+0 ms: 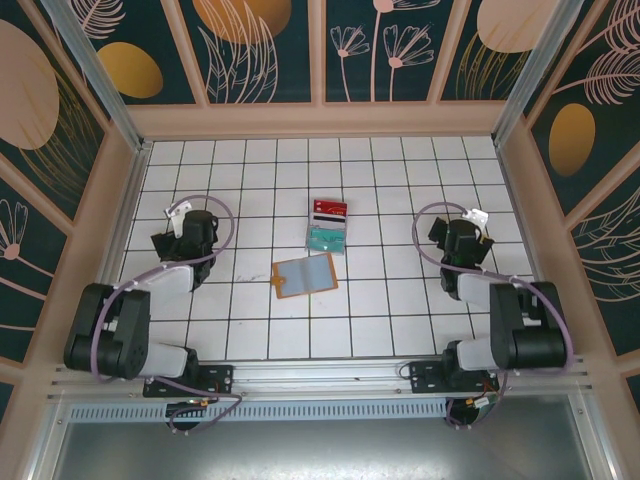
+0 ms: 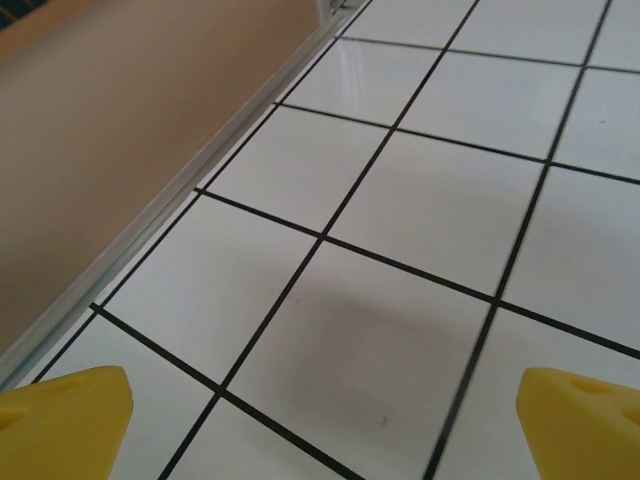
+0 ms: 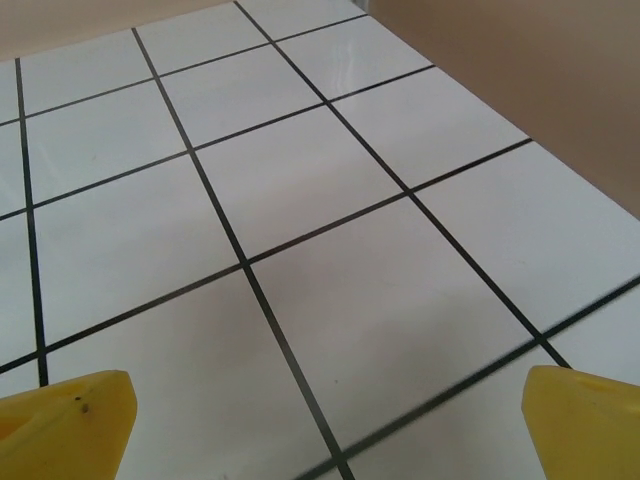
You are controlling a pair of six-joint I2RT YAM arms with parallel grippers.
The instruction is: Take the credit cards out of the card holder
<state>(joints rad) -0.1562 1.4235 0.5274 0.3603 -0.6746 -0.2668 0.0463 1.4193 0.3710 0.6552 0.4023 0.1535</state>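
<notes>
White tiled table [image 1: 250,330]; floral wall panels [image 1: 268,70].

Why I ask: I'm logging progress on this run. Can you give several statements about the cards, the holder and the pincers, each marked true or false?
1. The card holder lies open on the tiled table. True.
2. The red card sits inside the card holder. False: it lies out on the tiles, beyond the holder.
3. The teal card lies between the red card and the card holder. True.
4. The left pincer grips the teal card. False: it is open over bare tiles, holding nothing.
5. The right pincer is open. True.
</notes>
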